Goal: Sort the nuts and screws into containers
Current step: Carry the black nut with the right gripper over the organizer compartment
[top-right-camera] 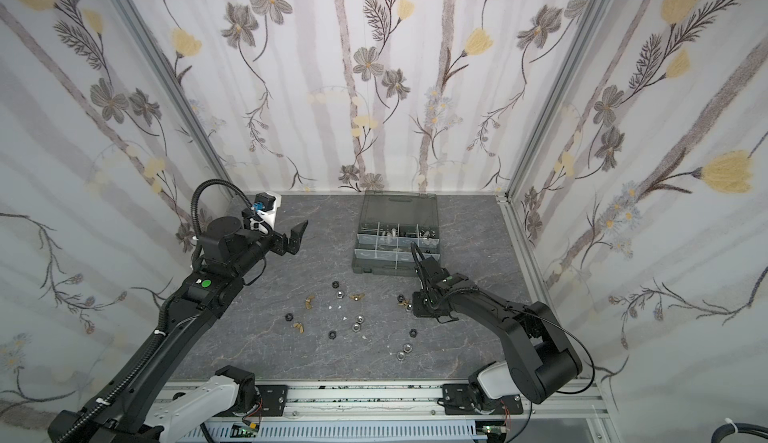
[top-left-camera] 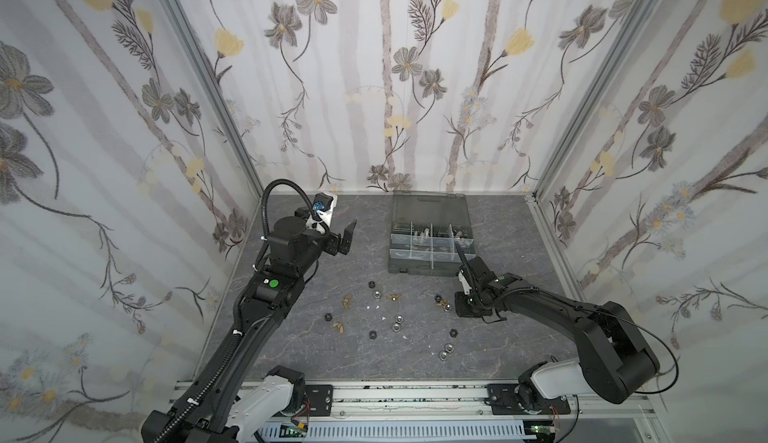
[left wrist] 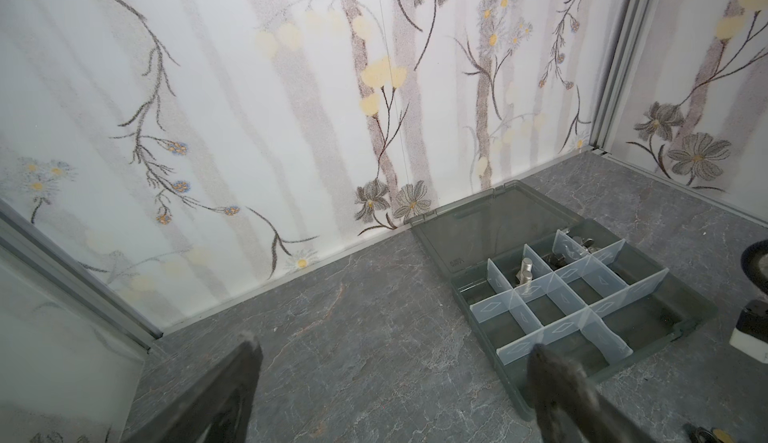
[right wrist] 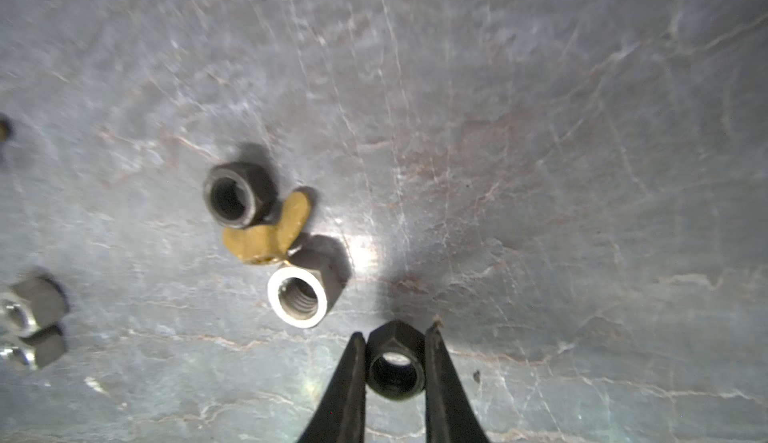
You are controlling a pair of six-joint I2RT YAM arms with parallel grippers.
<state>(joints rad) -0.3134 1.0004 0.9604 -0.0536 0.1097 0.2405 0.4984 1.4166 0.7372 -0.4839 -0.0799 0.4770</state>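
Currently the right gripper [right wrist: 397, 332] is down at the grey marbled tabletop [top-left-camera: 291, 349], just off the front wall of the organiser case [top-left-camera: 419, 271], toward the right arm's side. Its wrist view shows both fingers [right wrist: 349, 382] pressed to opposite flats of a black hex nut [right wrist: 397, 343]: jaws narrow, clamped on it. Cannot tell whether that nut sits on the table or hangs clear. In both top views the wrist block [top-left-camera: 469, 301] hides fingertips and nut alike. Close by the grip three pieces huddle: a second black nut [right wrist: 235, 199], a brass wing nut [right wrist: 270, 233] touching it, and a silver hex nut [right wrist: 297, 301] against the wing nut's base. Two more silver nuts [right wrist: 29, 312] are blurred and cut off at the frame edge. The left gripper [top-left-camera: 347, 238] is held above the table, well apart from the case on the left arm's side, jaws wide with nothing between; in its wrist view only the fingertips [left wrist: 245, 362] show, out of focus. The case lid [top-left-camera: 430, 208] is folded open toward the back wall [top-left-camera: 365, 87]. Silver screws [left wrist: 525, 274] stand in a back-row compartment; the dark contents [left wrist: 575, 247] of neighbouring back compartments are half hidden behind clear dividers [left wrist: 552, 295] and not identifiable. Loose nuts [top-left-camera: 395, 323] are scattered in front of the case, with white specks [top-left-camera: 372, 307] among them.
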